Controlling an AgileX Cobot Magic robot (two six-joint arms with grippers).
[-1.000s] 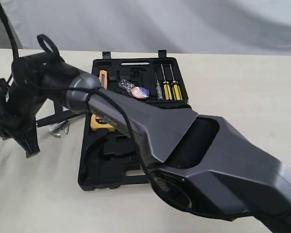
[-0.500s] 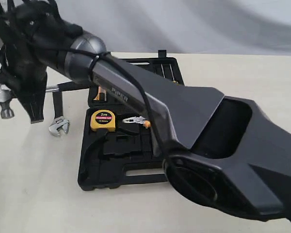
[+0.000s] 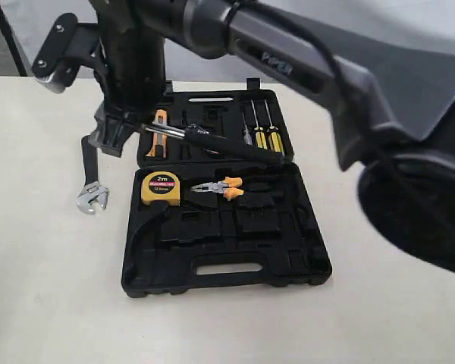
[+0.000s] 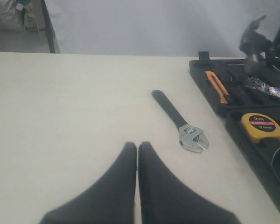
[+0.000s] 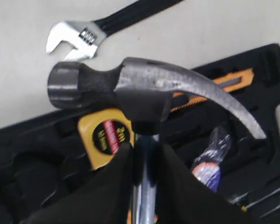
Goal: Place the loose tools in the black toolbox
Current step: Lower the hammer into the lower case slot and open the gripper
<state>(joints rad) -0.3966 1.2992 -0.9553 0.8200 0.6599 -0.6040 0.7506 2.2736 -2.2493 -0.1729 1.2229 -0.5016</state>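
The right end effector (image 5: 144,148) is pinching the steel shaft of the claw hammer (image 5: 144,88) just under its head, with one dark finger on either side. In the exterior view it is hanging in the upper left of the frame, over the far left corner of the open black toolbox (image 3: 227,274). The hammer's black handle (image 3: 239,149) is slanting rightward across the upper half of the case. Whether it is touching the plastic cannot be told.

The tape roll (image 5: 207,170) in clear wrap is sitting inside that upper half, beside an orange utility knife (image 5: 228,79). A yellow tape measure (image 3: 161,187) and orange-handled pliers (image 3: 220,187) are resting in the lower half.

The adjustable wrench (image 3: 91,193) is lying on the bench (image 3: 45,265) at centre left, just outside the case, its silver jaw end pointing toward the bottom of the frame.

The left end effector (image 4: 137,145) is hovering with its fingers pressed together and gripping nothing, apart from the wrench.
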